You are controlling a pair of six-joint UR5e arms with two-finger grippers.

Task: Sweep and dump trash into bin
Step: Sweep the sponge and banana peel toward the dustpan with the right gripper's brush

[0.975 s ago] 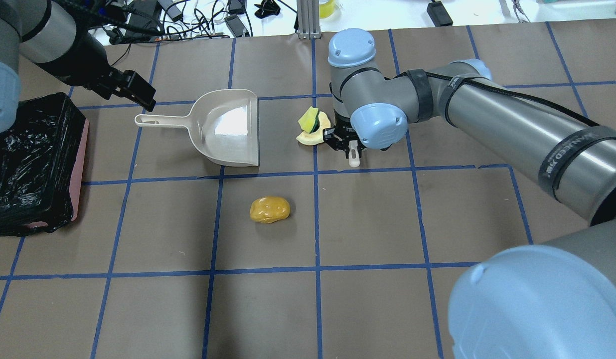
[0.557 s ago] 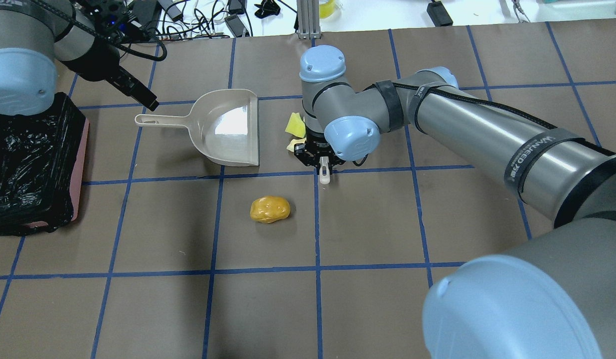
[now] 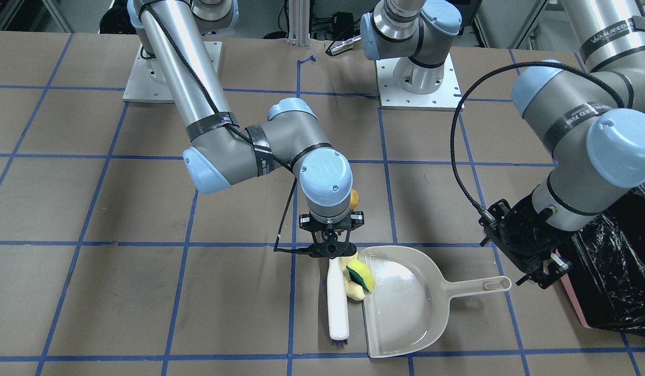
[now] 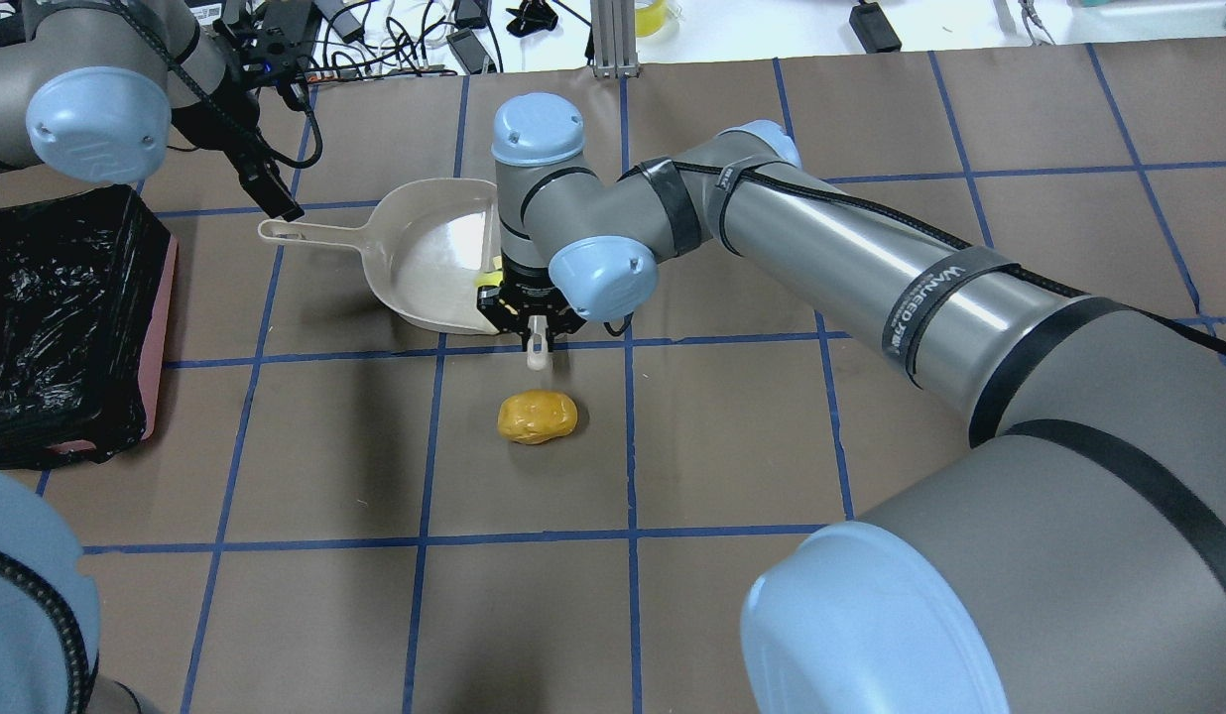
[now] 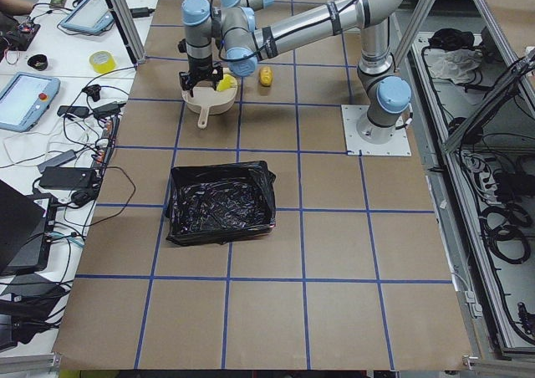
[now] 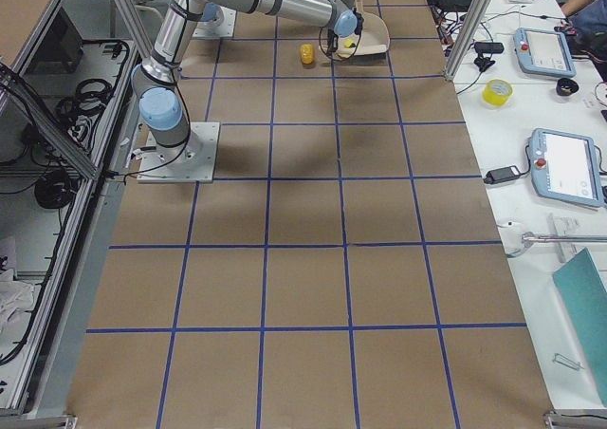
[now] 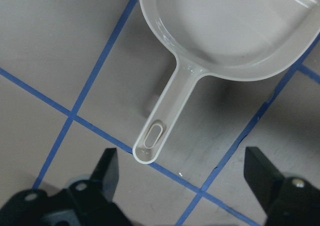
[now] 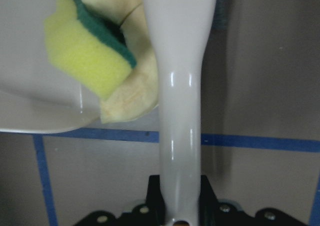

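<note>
My right gripper (image 3: 330,250) is shut on a white brush (image 3: 337,300) that lies along the mouth of the cream dustpan (image 3: 406,308). The yellow-green sponge wedge (image 3: 360,274) and the pale yellow slice (image 3: 354,291) sit pressed between brush and dustpan lip; the right wrist view shows the sponge (image 8: 85,56) on the lip and the slice (image 8: 132,86) against the brush handle (image 8: 182,111). The orange-yellow lump (image 4: 538,416) lies apart on the table. My left gripper (image 7: 182,181) is open, well above the end of the dustpan handle (image 7: 165,121). The black-lined pink bin (image 4: 67,297) stands at the left.
Brown paper with blue tape grid lines covers the table. Cables and small devices lie beyond the far edge (image 4: 375,40). The right arm (image 4: 871,258) stretches across the middle of the table. The arm bases (image 3: 416,78) stand at the robot's side.
My right gripper has swept the brush left, pushing the sponge and slice up to the dustpan's mouth. The dustpan shifted slightly left. The left arm swung round, its gripper staying well above the handle end.
</note>
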